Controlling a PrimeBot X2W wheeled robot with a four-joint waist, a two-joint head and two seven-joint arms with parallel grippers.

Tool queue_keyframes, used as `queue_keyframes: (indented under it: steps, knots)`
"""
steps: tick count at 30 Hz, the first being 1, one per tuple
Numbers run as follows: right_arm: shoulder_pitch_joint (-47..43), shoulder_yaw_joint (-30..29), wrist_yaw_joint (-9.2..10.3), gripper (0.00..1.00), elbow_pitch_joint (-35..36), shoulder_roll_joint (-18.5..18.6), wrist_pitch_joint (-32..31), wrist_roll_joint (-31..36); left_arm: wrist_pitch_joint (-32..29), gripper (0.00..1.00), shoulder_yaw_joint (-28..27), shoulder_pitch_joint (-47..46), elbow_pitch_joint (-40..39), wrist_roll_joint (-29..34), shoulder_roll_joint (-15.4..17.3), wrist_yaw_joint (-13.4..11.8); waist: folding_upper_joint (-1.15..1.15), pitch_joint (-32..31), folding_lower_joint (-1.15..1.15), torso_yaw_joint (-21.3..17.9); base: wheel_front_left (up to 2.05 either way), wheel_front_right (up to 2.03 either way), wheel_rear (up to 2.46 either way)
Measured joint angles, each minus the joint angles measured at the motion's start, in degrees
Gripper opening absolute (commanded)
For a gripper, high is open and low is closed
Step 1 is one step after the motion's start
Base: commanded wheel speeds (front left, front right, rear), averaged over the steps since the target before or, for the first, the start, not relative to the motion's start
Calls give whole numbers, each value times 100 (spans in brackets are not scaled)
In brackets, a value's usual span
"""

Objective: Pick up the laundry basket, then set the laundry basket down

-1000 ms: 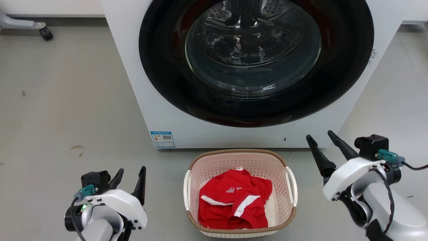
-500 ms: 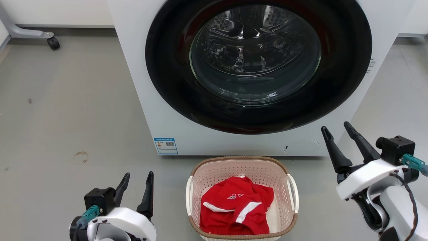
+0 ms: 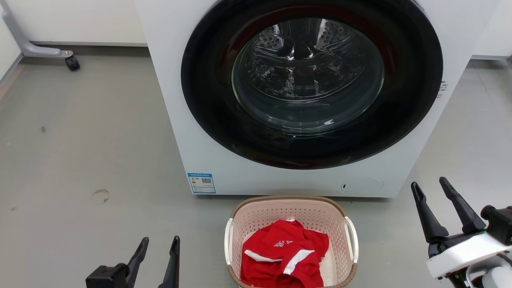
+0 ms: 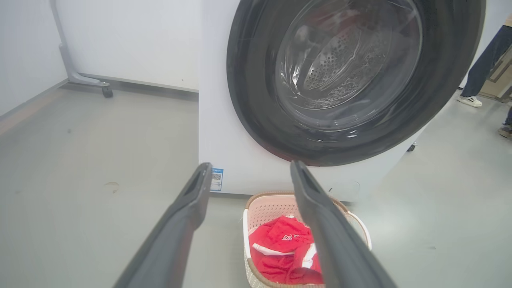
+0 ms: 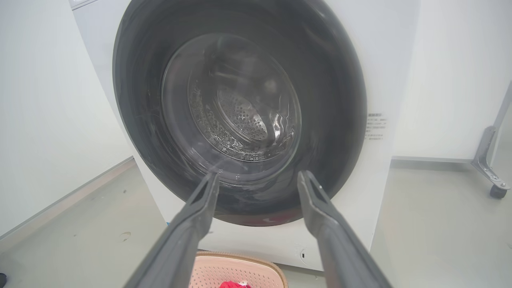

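The laundry basket (image 3: 256, 216), pale pink with a brown rim and white loop handles, stands on the grey floor just in front of the washing machine, holding a red garment (image 3: 284, 256). It also appears low in the left wrist view as the basket (image 4: 266, 204) and at the bottom edge of the right wrist view as the basket (image 5: 240, 270). My left gripper (image 3: 159, 242) is open at the lower left, well left of the basket. Over at the lower right, well clear of the basket, my right gripper (image 3: 430, 186) is open. Neither touches it.
A big white washing machine (image 3: 172, 120) with a round dark glass door (image 3: 308, 76) stands right behind the basket. A wheeled grey stand leg (image 3: 48, 52) is at the far left. A person's legs (image 4: 480, 60) stand far right in the left wrist view.
The head camera has tilted, so the whole scene slid down and right in view. Both grippers sank toward the bottom edge and stayed open. The basket has not moved on the floor.
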State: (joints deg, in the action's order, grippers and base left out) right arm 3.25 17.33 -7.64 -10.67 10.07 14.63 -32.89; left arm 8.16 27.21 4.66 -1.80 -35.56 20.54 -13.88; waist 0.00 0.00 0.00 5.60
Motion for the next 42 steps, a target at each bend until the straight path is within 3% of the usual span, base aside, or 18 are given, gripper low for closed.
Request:
queue_keyframes:
  steps: [13, 29, 42]
  knots:
    - [-633, -357, 0, 100, 514, -177, 0, 260, -348, 100, -40, 346, -898, 35, 224, -459, 0, -78, 0, 117, 0, 0, 0]
    - [-627, -363, 0, 100, 491, -168, 0, 245, -654, 100, -63, 353, -903, 42, 404, -552, 0, -135, 0, 122, 0, 0, 0]
    - [-598, -352, 0, 100, 38, -123, -177, 155, -924, 100, -83, 352, -939, 18, 471, -654, 0, -175, 0, 54, 0, 0, 0]
